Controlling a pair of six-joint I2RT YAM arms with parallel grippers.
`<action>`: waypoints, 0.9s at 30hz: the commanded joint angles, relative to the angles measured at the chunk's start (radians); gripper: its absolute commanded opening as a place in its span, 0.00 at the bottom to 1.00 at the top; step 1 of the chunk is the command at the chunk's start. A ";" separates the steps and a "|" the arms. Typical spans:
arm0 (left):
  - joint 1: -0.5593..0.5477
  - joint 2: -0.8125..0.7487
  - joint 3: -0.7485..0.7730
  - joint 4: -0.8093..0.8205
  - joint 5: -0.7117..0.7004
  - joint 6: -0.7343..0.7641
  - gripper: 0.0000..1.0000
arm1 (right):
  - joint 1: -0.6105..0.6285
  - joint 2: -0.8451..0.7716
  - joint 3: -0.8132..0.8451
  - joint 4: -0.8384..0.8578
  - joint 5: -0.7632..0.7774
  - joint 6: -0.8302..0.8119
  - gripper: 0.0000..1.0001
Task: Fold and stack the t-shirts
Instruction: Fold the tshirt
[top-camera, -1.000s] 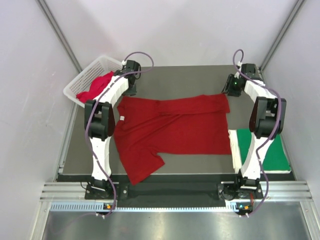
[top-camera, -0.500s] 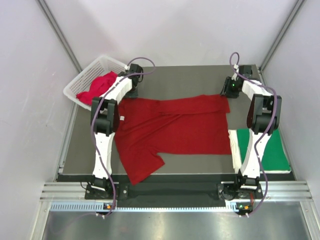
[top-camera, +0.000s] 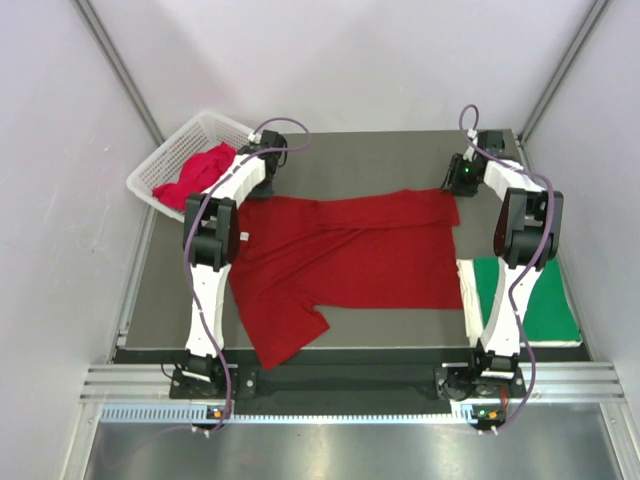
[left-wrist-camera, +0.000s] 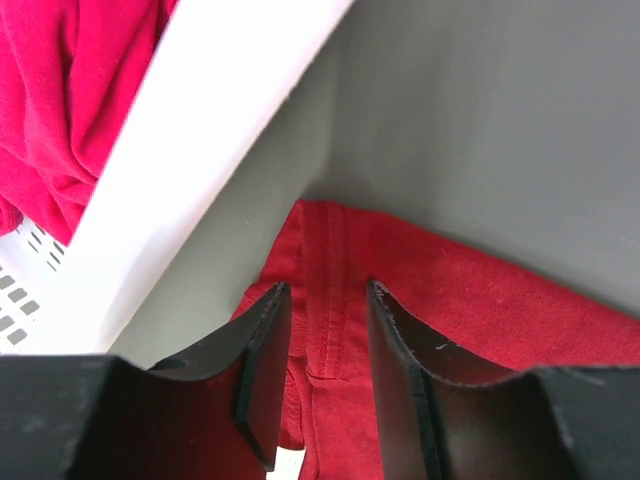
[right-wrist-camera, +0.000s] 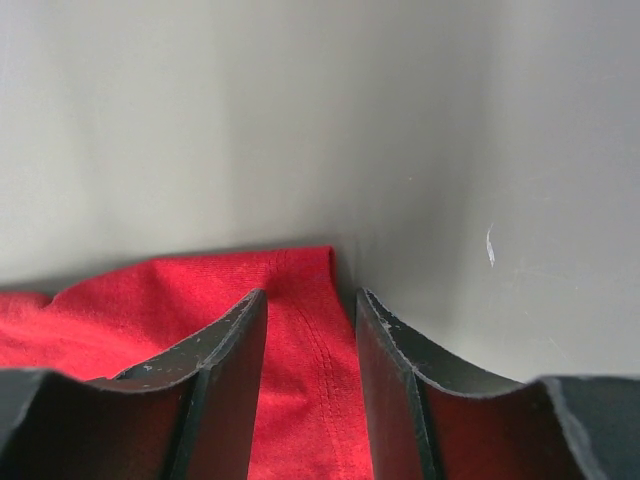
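left gripper (left-wrist-camera: 325, 292) beside white basket (left-wrist-camera: 200, 150), straddling red t-shirt (left-wrist-camera: 480, 300)

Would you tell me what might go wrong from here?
The left gripper hangs close to the basket rim, so lifting could snag it. The right gripper straddles only the very corner of the red t-shirt, so a shallow pinch might slip off.

1. The grey table (top-camera: 370, 155) is flat and matte.
2. A dark red t-shirt (top-camera: 350, 255) lies spread on it. One far corner sits under the left gripper (left-wrist-camera: 325, 295), the other under the right gripper (right-wrist-camera: 310, 300).
3. A white basket (left-wrist-camera: 200, 150) stands just left of the left gripper.
4. A green t-shirt (top-camera: 545, 300) lies folded well behind the right gripper, towards that arm's base.
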 joint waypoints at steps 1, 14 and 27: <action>-0.002 -0.002 -0.004 0.021 -0.016 0.002 0.41 | -0.008 -0.024 0.011 0.008 -0.007 0.003 0.41; -0.002 0.007 0.095 -0.009 -0.198 -0.028 0.00 | -0.011 0.008 0.033 0.038 0.030 0.061 0.00; -0.002 0.024 0.106 -0.017 -0.194 -0.040 0.19 | -0.021 -0.018 -0.013 0.081 0.024 0.090 0.00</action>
